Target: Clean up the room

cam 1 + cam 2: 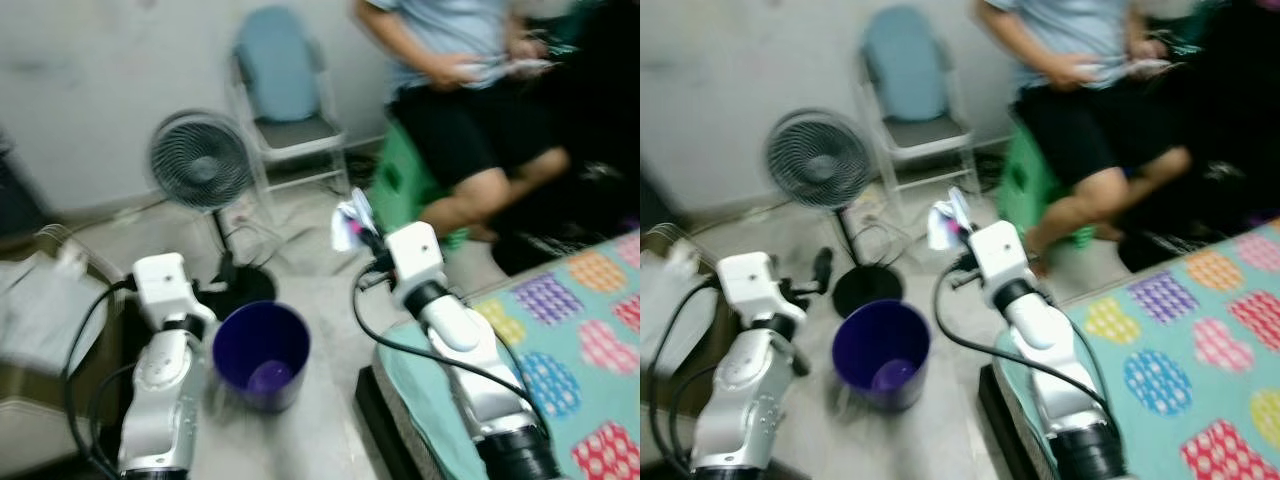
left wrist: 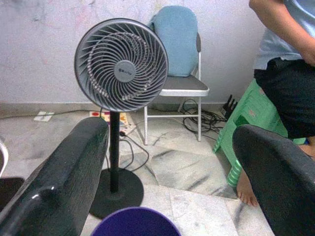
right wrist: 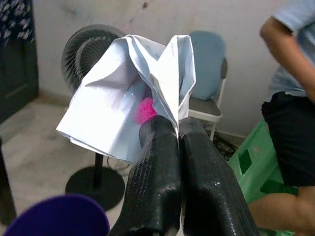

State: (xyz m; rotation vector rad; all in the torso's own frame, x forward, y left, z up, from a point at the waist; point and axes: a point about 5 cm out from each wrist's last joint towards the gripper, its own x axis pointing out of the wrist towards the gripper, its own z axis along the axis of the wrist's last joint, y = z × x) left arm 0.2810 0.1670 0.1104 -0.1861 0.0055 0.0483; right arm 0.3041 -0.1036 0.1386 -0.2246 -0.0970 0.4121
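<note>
pinching a crumpled white paper wrapper with a pink patch in the clenched right gripper, up beside the round purple plastic bin, left gripper gaping idle, risking a floor drop if releasing short of the rim.

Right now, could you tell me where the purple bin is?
The purple bin stands on the floor between the robot's two arms, just in front of the fan's round base, left of the mattress.

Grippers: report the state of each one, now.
Left gripper: open, holding nothing, beside the purple bin.
Right gripper: shut on a crumpled white paper wrapper.
</note>
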